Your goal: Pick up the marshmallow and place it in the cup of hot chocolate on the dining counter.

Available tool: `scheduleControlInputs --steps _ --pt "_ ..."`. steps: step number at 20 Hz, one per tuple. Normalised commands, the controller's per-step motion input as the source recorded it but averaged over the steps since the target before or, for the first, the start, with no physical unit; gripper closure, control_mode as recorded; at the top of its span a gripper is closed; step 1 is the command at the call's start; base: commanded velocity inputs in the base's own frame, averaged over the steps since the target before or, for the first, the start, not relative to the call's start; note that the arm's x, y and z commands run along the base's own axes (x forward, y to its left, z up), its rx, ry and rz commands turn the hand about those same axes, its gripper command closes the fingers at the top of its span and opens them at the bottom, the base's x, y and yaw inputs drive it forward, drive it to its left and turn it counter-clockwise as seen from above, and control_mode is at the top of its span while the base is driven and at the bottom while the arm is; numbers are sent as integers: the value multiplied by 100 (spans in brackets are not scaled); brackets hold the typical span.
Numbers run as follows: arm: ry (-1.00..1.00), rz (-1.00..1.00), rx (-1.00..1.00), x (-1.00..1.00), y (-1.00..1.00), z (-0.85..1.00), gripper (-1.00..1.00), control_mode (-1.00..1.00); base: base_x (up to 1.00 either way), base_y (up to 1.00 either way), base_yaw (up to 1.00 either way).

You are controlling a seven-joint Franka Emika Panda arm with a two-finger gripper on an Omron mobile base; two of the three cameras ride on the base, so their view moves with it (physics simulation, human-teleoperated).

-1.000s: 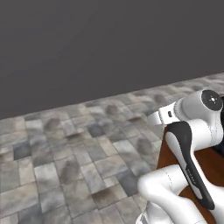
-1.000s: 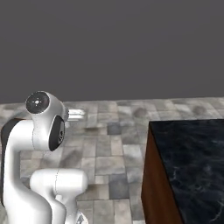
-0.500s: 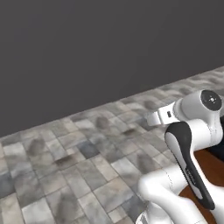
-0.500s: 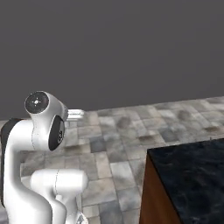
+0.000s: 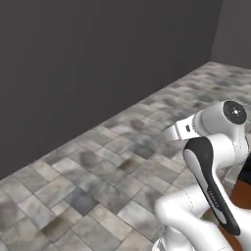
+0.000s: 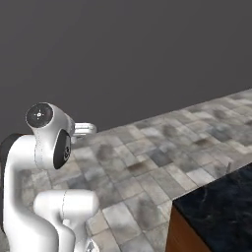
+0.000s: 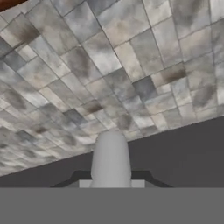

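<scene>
Since the earlier frames my whole view has swung: base turned, dining counter (image 6: 216, 206) slid toward the right edge. Gripper (image 7: 110, 175) closed narrow with nothing held. Beyond the hand: grey stone-tile floor (image 7: 109, 74), then dark wall (image 5: 88, 63).

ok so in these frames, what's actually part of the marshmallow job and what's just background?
Job:
- dining counter: one corner of its black marble top and brown wood base
- white arm, folded up

Just there:
- grey stone-tile floor
- dark wall
</scene>
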Motion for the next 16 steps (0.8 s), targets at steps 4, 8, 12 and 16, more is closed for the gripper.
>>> scheduleControlInputs --steps 4,8,12,16 --pt "0 0 0 0 0 0 100 100 100 79 -58" --pt "0 0 0 0 0 0 100 100 100 78 -58" --pt "0 0 0 0 0 0 100 100 100 78 -58" --pt "0 0 0 0 0 0 100 100 100 79 -56"
